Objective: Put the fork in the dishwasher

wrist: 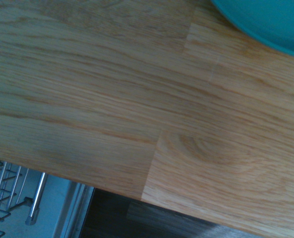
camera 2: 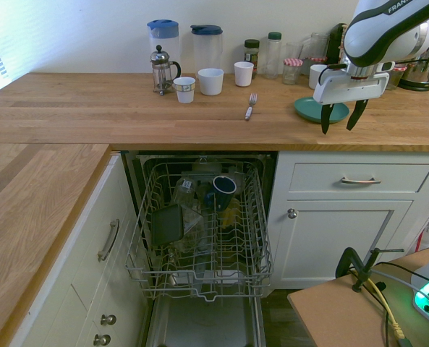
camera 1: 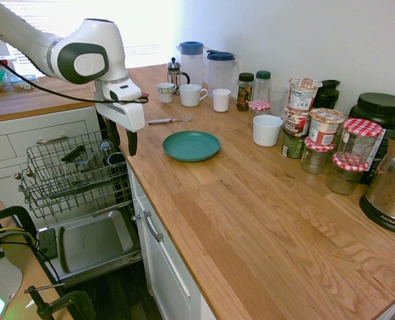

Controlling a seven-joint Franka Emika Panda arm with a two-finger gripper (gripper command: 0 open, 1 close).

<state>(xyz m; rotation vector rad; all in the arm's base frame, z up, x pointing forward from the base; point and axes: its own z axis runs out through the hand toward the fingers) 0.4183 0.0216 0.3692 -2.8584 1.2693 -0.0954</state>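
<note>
From the first outside camera, my pincer (camera 1: 122,139) hangs spread and empty over the counter's (camera 1: 250,207) front edge, fingers pointing down. The fork (camera 1: 170,121) lies flat on the wood further back, near the cups and beyond the teal plate (camera 1: 191,145). Its long axis runs roughly square to the counter edge, tines toward the back wall. The dishwasher (camera 1: 74,175) rack stands pulled out below me.

From the second outside camera, my pincer (camera 2: 340,116) hovers beside the plate (camera 2: 312,110), and the fork (camera 2: 250,105) sits well apart toward the cups. I judge I must travel that way and pinch across its handle. My arm shows part of a name, "FRAN".

The wrist camera shows only wood grain, the plate's rim (wrist: 265,25) and rack wires (wrist: 8,193); no fork.
</note>
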